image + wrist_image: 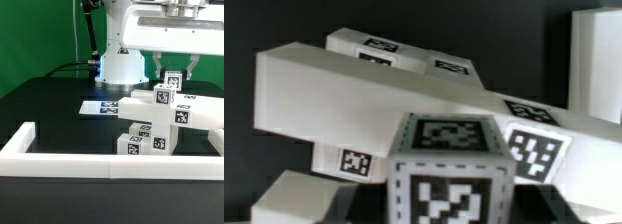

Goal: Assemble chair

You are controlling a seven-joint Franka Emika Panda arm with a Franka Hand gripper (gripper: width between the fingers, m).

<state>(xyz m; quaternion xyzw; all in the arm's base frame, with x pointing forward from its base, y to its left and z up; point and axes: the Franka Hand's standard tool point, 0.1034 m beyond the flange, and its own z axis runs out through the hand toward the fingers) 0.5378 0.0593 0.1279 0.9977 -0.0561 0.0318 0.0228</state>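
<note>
The partly built white chair (160, 120) stands at the exterior view's right, behind the front wall. It is a stack of blocky tagged parts with a long slab (200, 112) across the top. My gripper (174, 74) hangs over it, shut on an upright white tagged block (172, 80) that sits on top of the stack. In the wrist view the same block (450, 165) fills the gap between my dark fingers (374, 205), with my gripper (450, 202) closed around it. The wide slab (367, 95) lies beneath and behind it, with tagged faces (530, 150) beside it.
The marker board (103, 105) lies flat on the black table in front of the robot base (120, 65). A long white border wall (90, 162) runs along the front and up the exterior view's left. A green backdrop stands behind.
</note>
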